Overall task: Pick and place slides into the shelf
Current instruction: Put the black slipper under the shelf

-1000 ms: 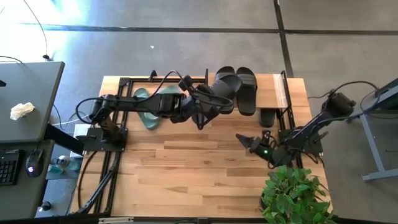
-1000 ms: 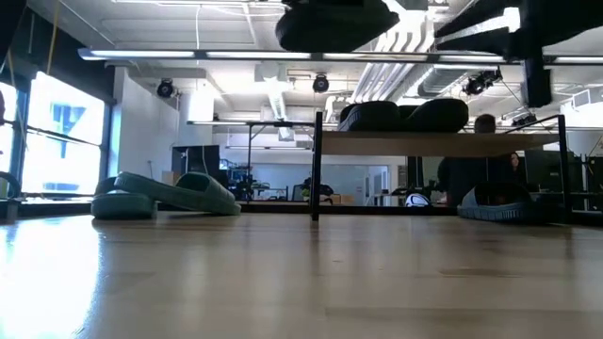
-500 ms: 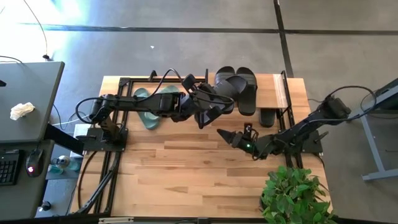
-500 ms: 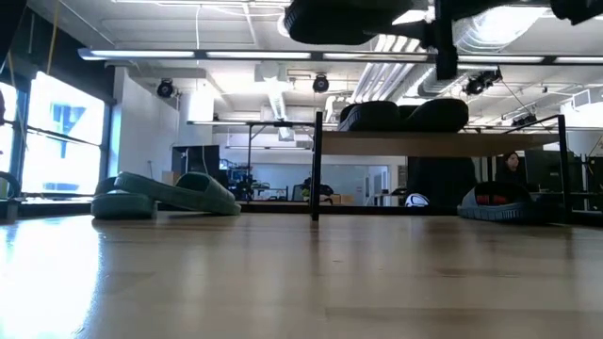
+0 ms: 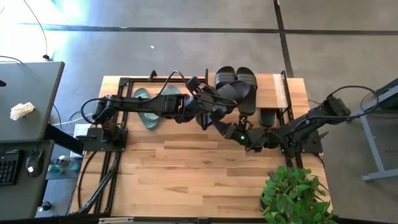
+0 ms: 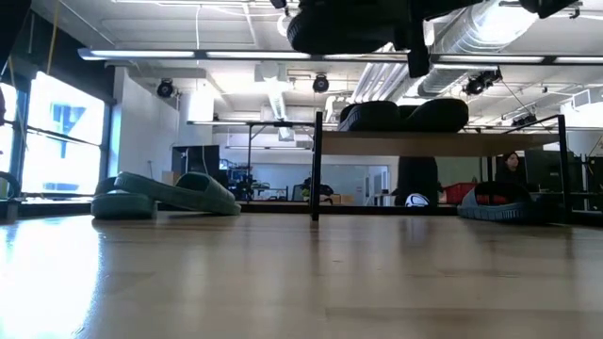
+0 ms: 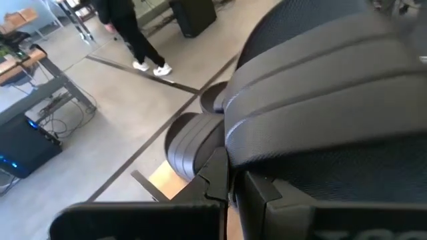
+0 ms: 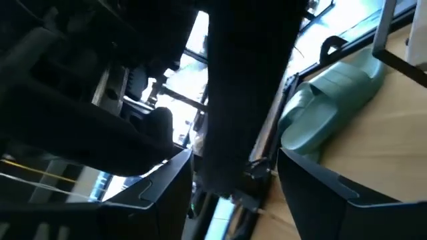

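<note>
Left gripper (image 5: pixel 214 104), clamped on a black slide (image 5: pixel 229 93), is held just beside the shelf (image 5: pixel 273 87); right gripper (image 5: pixel 231 128), spread, hangs close beneath.

Bright daylight from windows (image 6: pixel 57 132) left of worktop (image 6: pixel 283 273); floor glare overhead; right wrist view blurred, backlit, dark.

From where I stand, nothing written can be made out except part of some lettering on my left gripper. The black slide (image 7: pixel 320 100) shows only plain ribs on its strap, no brand or number. The wooden shelf board (image 5: pixel 273 87) and the tabletop (image 5: pixel 186 168) carry no label, sign or marking that can be read.
</note>
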Action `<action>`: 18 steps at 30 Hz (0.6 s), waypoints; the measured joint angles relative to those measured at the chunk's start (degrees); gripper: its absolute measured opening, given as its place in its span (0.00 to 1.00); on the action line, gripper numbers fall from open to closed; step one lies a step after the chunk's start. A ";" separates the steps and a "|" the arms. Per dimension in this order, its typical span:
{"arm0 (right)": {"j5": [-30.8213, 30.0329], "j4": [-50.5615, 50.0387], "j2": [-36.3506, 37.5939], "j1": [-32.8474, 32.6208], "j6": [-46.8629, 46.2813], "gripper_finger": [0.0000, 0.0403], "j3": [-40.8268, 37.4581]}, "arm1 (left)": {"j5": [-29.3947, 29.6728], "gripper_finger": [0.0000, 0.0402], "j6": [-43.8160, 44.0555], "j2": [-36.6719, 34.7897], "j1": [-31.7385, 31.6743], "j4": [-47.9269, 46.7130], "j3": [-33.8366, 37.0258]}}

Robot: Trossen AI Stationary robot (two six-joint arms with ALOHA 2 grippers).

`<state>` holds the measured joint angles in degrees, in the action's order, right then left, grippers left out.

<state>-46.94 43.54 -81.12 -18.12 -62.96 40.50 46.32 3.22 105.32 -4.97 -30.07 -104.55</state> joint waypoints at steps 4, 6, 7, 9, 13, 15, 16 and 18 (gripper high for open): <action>0.33 -0.65 0.02 0.53 0.02 0.52 0.96 | -0.60 0.00 0.20 -0.08 -0.08 0.47 0.00; 0.33 -0.92 0.02 0.53 0.26 0.52 1.42 | -0.63 0.00 0.25 -0.09 -0.37 0.86 0.00; 0.35 -1.26 0.02 0.53 0.28 0.52 1.72 | -0.67 0.00 0.35 -0.09 -0.37 1.05 0.00; 0.30 -1.25 0.02 0.62 0.06 0.52 1.89 | -0.65 0.00 0.38 -0.11 -0.42 1.73 0.00; 2.46 -2.02 0.02 1.91 -2.79 0.52 1.96 | -0.67 0.00 0.16 -0.09 -0.41 3.71 0.00; 3.28 -2.07 -0.02 2.38 -2.99 0.52 1.96 | -0.67 0.00 0.16 -0.09 -0.37 4.20 0.00; 3.34 -1.82 -0.15 2.51 -3.02 0.52 1.96 | -0.67 0.00 0.18 -0.09 -0.38 4.22 0.00; 3.45 -1.78 -0.20 2.83 -3.02 0.52 1.96 | -0.65 0.00 0.21 -0.09 -0.39 4.32 0.00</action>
<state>-43.48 41.76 -81.32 -15.29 -65.98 42.46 45.66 3.43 105.23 -5.37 -25.74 -104.55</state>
